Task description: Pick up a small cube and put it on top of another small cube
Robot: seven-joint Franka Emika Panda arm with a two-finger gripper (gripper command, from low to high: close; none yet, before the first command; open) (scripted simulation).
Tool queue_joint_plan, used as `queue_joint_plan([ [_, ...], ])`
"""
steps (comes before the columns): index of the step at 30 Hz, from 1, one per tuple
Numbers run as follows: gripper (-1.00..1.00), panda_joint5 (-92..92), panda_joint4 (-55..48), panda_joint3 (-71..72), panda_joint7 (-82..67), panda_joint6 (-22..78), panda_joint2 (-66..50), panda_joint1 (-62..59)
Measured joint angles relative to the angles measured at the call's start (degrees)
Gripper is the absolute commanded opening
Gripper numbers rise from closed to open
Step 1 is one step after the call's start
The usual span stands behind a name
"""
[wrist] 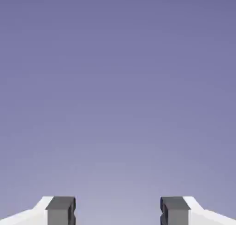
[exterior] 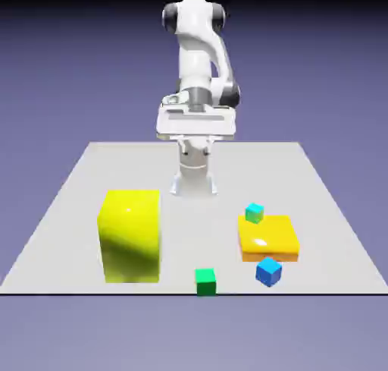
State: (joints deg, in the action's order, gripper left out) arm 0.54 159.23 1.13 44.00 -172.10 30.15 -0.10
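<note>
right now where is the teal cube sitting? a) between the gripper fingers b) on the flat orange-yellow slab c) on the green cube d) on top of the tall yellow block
b: the teal cube rests on the back edge of the flat orange-yellow slab, apart from the tall yellow block and green cube.

Grey table (exterior: 68, 210): yellow block (exterior: 130, 236), orange slab (exterior: 268, 239), green cube (exterior: 205, 281), blue cube (exterior: 268, 271), seemingly tilted.

Cut off by the hand view's bottom edge: two small grey finger tips (wrist: 61, 210), only their upper ends showing. In the exterior view, the fingers visible beneath the white arm's flat white hand (exterior: 195, 124); lower part of the white robot base (exterior: 194, 181) partly blurred.
</note>
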Motion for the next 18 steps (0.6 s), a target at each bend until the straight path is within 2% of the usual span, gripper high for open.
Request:
queue_joint_plan([
  [18,0.0,8.1,-26.5,16.8,23.03,28.52,-37.38,-11.67],
])
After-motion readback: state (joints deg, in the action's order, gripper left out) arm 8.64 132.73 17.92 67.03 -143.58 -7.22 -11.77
